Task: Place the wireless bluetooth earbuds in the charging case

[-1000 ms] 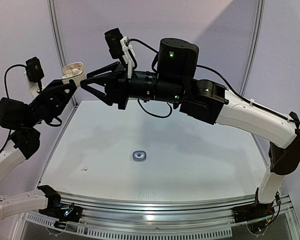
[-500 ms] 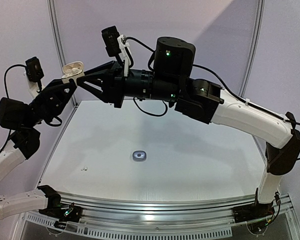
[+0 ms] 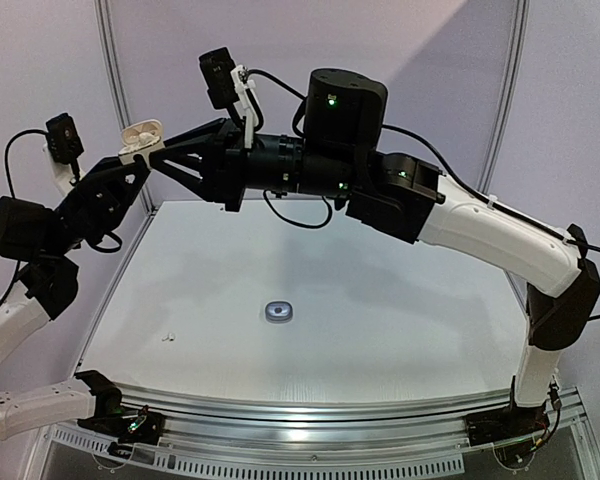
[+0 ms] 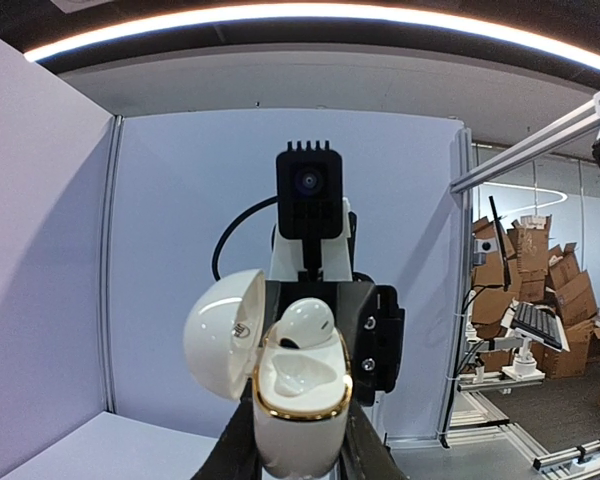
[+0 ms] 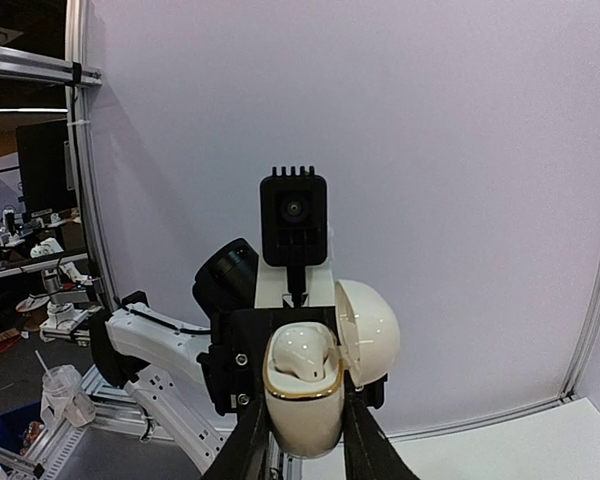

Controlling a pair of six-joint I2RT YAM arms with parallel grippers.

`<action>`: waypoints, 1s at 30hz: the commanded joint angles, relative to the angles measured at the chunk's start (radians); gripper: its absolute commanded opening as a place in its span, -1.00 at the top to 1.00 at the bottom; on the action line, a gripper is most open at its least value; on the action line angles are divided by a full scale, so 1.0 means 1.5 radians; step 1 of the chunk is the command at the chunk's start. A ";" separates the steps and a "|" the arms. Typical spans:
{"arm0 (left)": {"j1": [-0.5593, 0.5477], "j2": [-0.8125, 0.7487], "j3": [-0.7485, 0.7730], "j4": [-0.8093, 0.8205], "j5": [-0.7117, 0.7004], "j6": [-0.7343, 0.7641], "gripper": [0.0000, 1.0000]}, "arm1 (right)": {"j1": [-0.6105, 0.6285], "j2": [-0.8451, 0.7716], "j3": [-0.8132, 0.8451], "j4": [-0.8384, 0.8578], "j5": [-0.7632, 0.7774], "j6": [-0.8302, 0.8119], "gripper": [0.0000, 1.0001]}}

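White earbud [image 4: 305, 322] protruding, open gold-rimmed case [image 4: 298, 425]

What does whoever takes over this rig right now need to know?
Left gripper: shut on the white charging case, lid open, held up off the table.
Right gripper: tips at the case; grip unclear.
Done: one white earbud pokes up from the case.
Left to do: probably seat it, fill the second slot, which looks empty.
Small grey item lies on the table.
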 commanded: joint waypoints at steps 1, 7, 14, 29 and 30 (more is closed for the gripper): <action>-0.012 -0.002 -0.001 0.000 0.012 0.009 1.00 | 0.004 0.020 0.009 -0.024 -0.005 0.011 0.47; -0.012 -0.002 -0.003 -0.001 0.013 0.009 1.00 | 0.004 0.019 0.006 -0.023 0.005 0.016 0.34; -0.012 -0.004 -0.004 -0.001 0.012 0.010 1.00 | 0.005 0.012 -0.002 -0.006 0.004 0.017 0.71; -0.012 -0.017 -0.008 -0.065 -0.019 0.022 0.64 | 0.005 -0.034 -0.093 0.090 0.012 0.016 1.00; -0.011 -0.019 -0.011 -0.070 -0.021 0.024 0.51 | 0.005 -0.038 -0.100 0.096 0.019 0.016 1.00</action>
